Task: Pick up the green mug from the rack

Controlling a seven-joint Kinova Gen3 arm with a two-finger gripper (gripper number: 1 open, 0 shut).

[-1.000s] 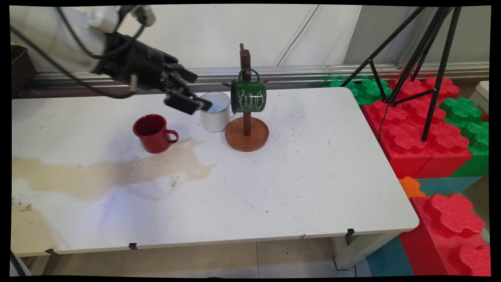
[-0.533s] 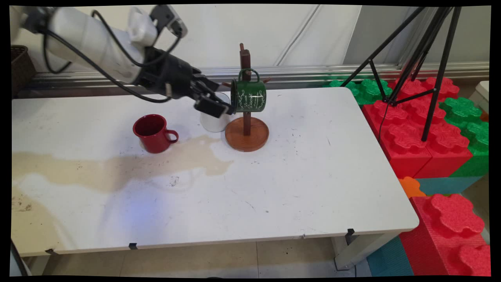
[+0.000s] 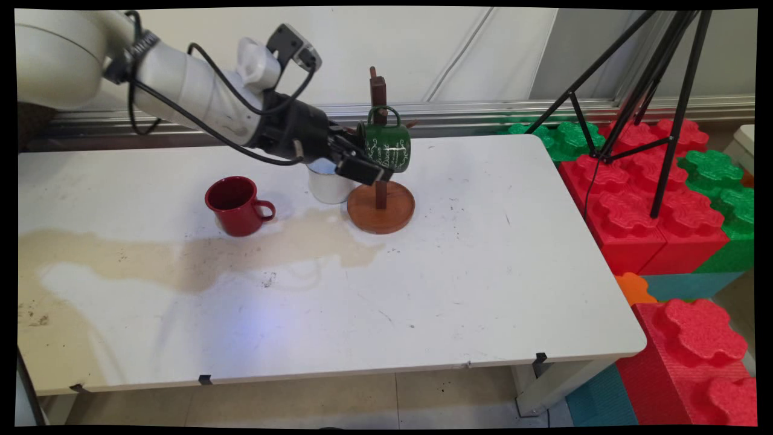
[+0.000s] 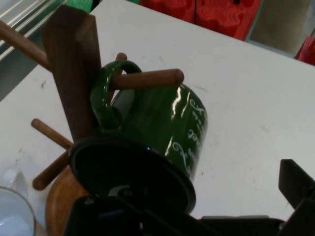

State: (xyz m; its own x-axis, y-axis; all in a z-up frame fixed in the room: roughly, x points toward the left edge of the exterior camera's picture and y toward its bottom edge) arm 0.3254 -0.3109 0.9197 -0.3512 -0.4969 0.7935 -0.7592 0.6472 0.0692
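Green mug (image 3: 384, 147) hangs on wooden rack (image 3: 380, 181); open claw (image 3: 366, 165) at its mouth, white mug (image 3: 327, 183) beside.

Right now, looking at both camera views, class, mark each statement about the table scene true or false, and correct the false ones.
1. The green mug hangs by its handle on a peg of the wooden mug tree. True.
2. The red mug lies on its side. False: it stands upright on the table, mouth up.
3. The gripper is nearest the green mug. True.
4. The white mug hangs on the mug tree. False: it stands on the table beside the tree's round base.
5. A black tripod stands on the table. False: it stands on the red and green blocks to the table's right.
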